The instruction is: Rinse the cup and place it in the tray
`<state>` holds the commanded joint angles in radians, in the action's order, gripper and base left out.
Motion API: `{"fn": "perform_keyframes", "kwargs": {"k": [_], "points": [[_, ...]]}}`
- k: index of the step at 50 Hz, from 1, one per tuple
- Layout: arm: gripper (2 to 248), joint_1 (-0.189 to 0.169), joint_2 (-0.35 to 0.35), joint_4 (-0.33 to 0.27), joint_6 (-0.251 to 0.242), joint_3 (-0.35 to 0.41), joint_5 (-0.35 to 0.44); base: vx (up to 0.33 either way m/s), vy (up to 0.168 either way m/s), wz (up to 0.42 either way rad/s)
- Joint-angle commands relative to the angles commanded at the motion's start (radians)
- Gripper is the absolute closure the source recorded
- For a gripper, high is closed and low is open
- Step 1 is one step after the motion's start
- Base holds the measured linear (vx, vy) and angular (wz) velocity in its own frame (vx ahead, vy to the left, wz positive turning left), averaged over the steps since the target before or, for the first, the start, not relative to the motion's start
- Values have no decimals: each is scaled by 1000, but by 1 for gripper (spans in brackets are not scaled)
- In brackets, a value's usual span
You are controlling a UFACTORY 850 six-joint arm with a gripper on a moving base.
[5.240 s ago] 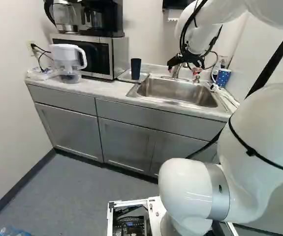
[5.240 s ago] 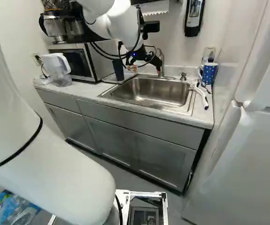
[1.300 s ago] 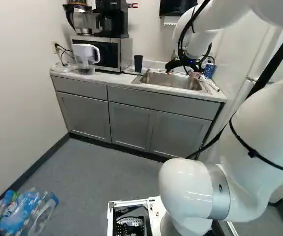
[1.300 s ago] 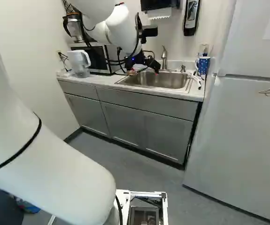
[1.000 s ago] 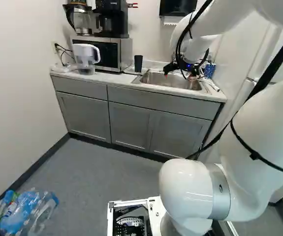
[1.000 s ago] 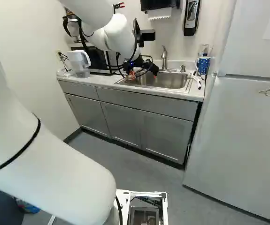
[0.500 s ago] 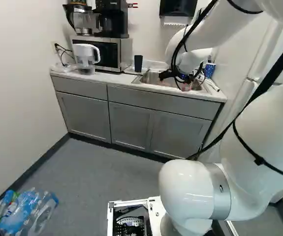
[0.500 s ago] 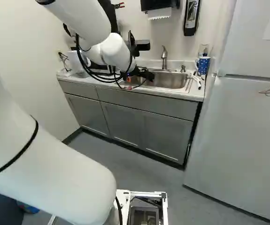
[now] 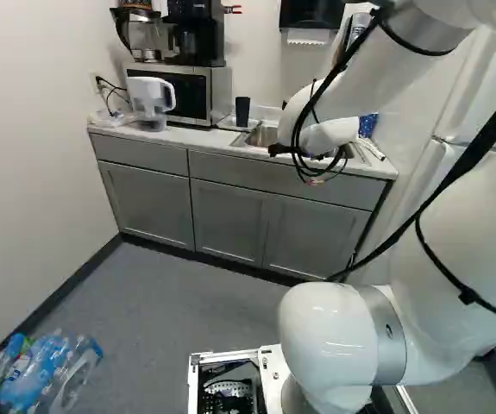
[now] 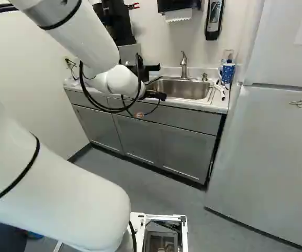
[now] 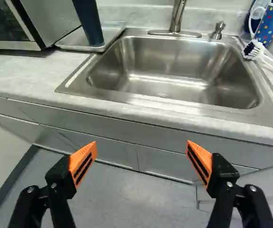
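To the right of the sink stands the white refrigerator. The long grey counter surrounds the sink, and left of it sits the microwave. The coffee maker is on top of the microwave. My gripper hangs in front of the sink, released, its 2 fingers spread wide with nothing between the 2 orange pads. Left of the sink the pitcher stands in front of the microwave. Just left of the sink is the tray, and on it the dark cup stands upright. Right of the sink are the spotted blue cup and a brush.
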<state>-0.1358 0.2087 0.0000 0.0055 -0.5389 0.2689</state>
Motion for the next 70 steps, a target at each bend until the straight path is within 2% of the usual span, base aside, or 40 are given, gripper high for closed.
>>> {"fn": "perform_keyframes", "kwargs": {"k": [18,36,53,70], "points": [[3,43,22,0,-2,143,191,0,0,0],[3,78,41,0,-3,260,347,0,0,0],[3,103,54,0,-4,344,460,0,0,0],[3,121,63,0,-5,404,540,0,0,0]]}}
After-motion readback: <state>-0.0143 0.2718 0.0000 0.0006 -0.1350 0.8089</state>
